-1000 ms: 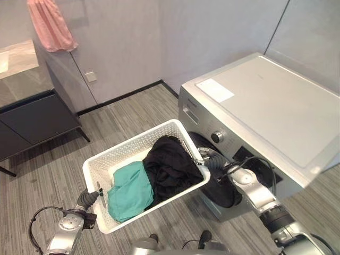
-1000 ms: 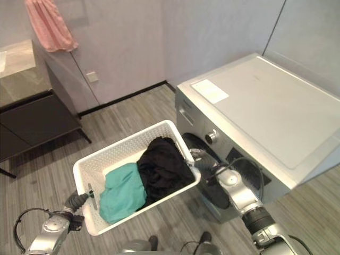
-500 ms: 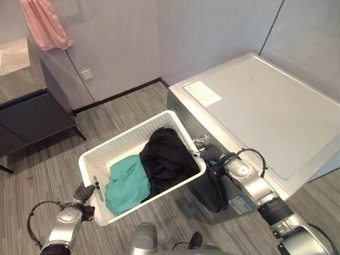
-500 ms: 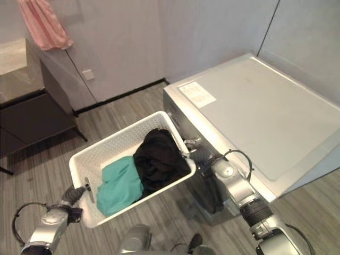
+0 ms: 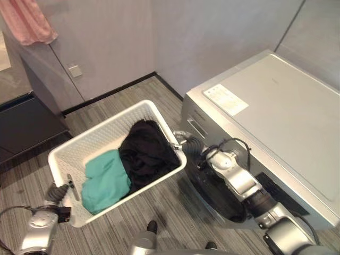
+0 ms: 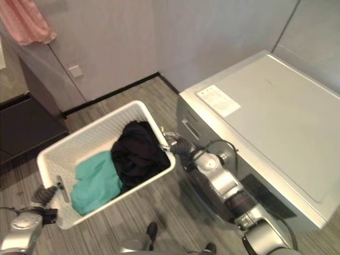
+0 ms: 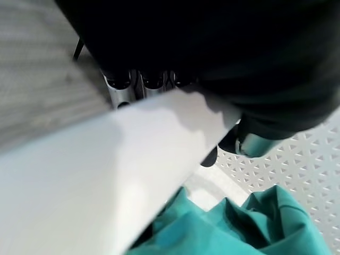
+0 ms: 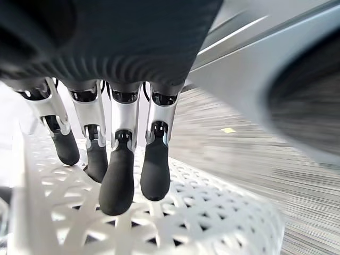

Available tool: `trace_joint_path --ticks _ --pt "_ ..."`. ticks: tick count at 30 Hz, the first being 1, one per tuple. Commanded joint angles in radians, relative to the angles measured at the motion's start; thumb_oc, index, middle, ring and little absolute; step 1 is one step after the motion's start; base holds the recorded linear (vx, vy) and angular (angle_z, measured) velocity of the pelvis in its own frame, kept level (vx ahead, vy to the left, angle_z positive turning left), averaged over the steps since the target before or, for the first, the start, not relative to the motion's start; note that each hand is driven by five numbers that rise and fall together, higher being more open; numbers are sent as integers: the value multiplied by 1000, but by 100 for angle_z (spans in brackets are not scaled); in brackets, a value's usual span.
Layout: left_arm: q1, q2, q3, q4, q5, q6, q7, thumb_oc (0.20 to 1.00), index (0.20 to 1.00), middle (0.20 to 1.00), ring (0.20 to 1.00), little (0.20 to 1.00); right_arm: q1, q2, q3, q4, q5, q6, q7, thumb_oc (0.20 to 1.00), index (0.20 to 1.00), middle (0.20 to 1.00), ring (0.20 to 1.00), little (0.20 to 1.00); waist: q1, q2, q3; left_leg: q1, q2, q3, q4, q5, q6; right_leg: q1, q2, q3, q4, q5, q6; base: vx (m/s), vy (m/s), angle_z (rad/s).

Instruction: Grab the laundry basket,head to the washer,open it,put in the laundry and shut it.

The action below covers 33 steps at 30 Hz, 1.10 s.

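Observation:
The white lattice laundry basket (image 5: 101,127) hangs above the floor between my two hands. A teal cloth (image 5: 104,179) and a black garment (image 5: 146,154) lie in it. My left hand (image 5: 57,191) grips the near-left rim; in the left wrist view its thumb (image 7: 249,141) hooks inside and its fingers (image 7: 127,87) curl under the rim. My right hand (image 5: 183,142) holds the opposite end, its dark fingertips (image 8: 119,175) curled against the lattice wall. The silver front-loading washer (image 5: 276,117) stands just right of the basket, its dark round door (image 5: 228,204) shut.
A pink towel (image 5: 29,21) hangs on the grey wall at upper left above a dark cabinet (image 5: 26,125). A wall socket (image 5: 75,70) sits low on the wall. Striped grey floor (image 5: 175,207) lies under the basket.
The whole view has shifted, so the camera moved. Both hands still hold the basket, which now sits a little higher, still by the washer's front left corner.

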Motion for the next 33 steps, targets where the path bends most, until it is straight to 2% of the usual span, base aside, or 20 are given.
trace_joint_path --ticks 1,3,6,8,9,12,15,18,19,20,21,22,23,24,28,31,32,33 --pt "-30 117 -15 -75 -10 -79 25 200 200 200 200 200 -192 86 45 -46 21 -101 19 200 200 200 200 200 12 -28 -36 25 69 9 -52 -6 13 9 -4 -61 21 55 19 -11 1 -37" --pt "-42 142 -10 -78 -18 -79 22 200 200 200 200 200 -225 84 48 -38 27 -99 19 200 200 200 200 200 13 -30 -36 29 75 10 -68 7 9 7 0 -66 16 66 24 -3 -8 -26" --pt "-96 218 -16 -69 -17 -87 23 200 200 200 200 200 -340 82 62 28 60 -97 -9 200 200 200 200 200 22 -52 -43 26 85 18 -95 15 -7 16 3 -89 -36 67 27 13 -34 -10" --pt "-170 287 -41 -38 -53 -95 26 200 200 200 200 200 -430 92 84 99 118 -93 -38 200 200 200 200 200 21 -63 -50 9 95 24 -95 25 -24 22 11 -100 -82 79 26 19 -57 -6" --pt "-178 289 -45 -33 -55 -96 27 200 200 200 200 200 -435 93 83 103 120 -95 -39 200 200 200 200 200 22 -64 -49 7 96 23 -95 25 -25 22 12 -101 -86 81 25 4 -45 -4" --pt "-284 364 -108 33 -96 -105 24 200 200 200 200 200 -515 91 107 152 165 -95 -66 200 200 200 200 200 10 -65 -55 -18 106 22 -95 40 -37 9 20 -104 -101 79 25 -4 -7 -1" --pt "-424 436 -207 95 -130 -112 18 200 200 200 200 200 -588 80 130 217 218 -92 -96 200 200 200 200 200 -9 -67 -61 -33 111 24 -95 46 -44 -3 24 -102 -101 83 28 11 -2 0" --pt "-538 472 -292 159 -163 -120 14 200 200 200 200 200 -637 70 148 258 250 -99 -106 200 200 200 200 200 -21 -66 -64 -37 111 24 -95 48 -45 -9 23 -100 -101 89 30 26 10 0" --pt "-724 518 -432 211 -210 -128 4 200 200 200 200 200 -703 52 183 327 303 -103 -134 200 200 200 200 200 -49 -57 -74 -38 110 36 -95 49 -48 -22 19 -90 -101 96 36 34 23 4" --pt "-745 518 -452 220 -213 -130 4 200 200 200 200 200 -706 48 180 331 305 -105 -134 200 200 200 200 200 -44 -59 -72 -39 110 36 -95 49 -48 -23 19 -90 -101 96 36 41 30 4" --pt "-811 523 -504 253 -223 -133 2 200 200 200 200 200 -722 40 188 346 321 -107 -139 200 200 200 200 200 -51 -57 -74 -39 110 40 -95 50 -49 -26 19 -85 -101 99 39 32 22 -9" --pt "-930 524 -599 316 -245 -133 -3 200 200 200 200 200 -750 22 213 392 349 -105 -144 200 200 200 200 200 -75 -51 -82 -37 109 49 -95 51 -50 -34 17 -75 -101 110 43 32 22 -14" --pt "-952 522 -620 326 -248 -135 -4 200 200 200 200 200 -752 19 210 395 351 -107 -144 200 200 200 200 200 -70 -54 -81 -38 109 50 -95 50 -50 -35 17 -74 -101 110 43 40 37 -29" --pt "-1151 500 -786 435 -265 -128 -21 200 200 200 200 200 -803 -8 259 462 384 -104 -141 200 200 200 200 200 -89 -47 -86 -36 109 60 -95 53 -53 -46 16 -67 -101 116 48 22 27 -19" --pt "-1466 404 -1040 651 -304 -114 -46 200 200 200 200 200 -896 -61 343 632 448 -87 -134 200 200 200 200 200 -128 -45 -95 -41 119 80 -95 64 -62 -68 19 -49 -101 121 54 26 23 -13" --pt "-1571 340 -1126 742 -290 -100 -62 200 200 200 200 200 -928 -81 382 702 449 -72 -122 200 200 200 200 200 -155 -45 -94 -42 123 88 -95 67 -66 -76 22 -45 -101 118 56 17 4 -10" --pt "-1572 339 -1127 742 -290 -100 -62 200 200 200 200 200 -928 -82 382 702 449 -72 -122 200 200 200 200 200 -155 -45 -94 -42 123 88 -95 67 -66 -76 22 -45 -101 118 56 5 1 -7" --pt "-1611 303 -1150 790 -272 -91 -62 200 200 200 200 200 -944 -95 401 717 442 -69 -118 200 200 200 200 200 -174 -44 -93 -42 125 96 -95 68 -68 -82 25 -42 -101 114 56 1 -2 -4"
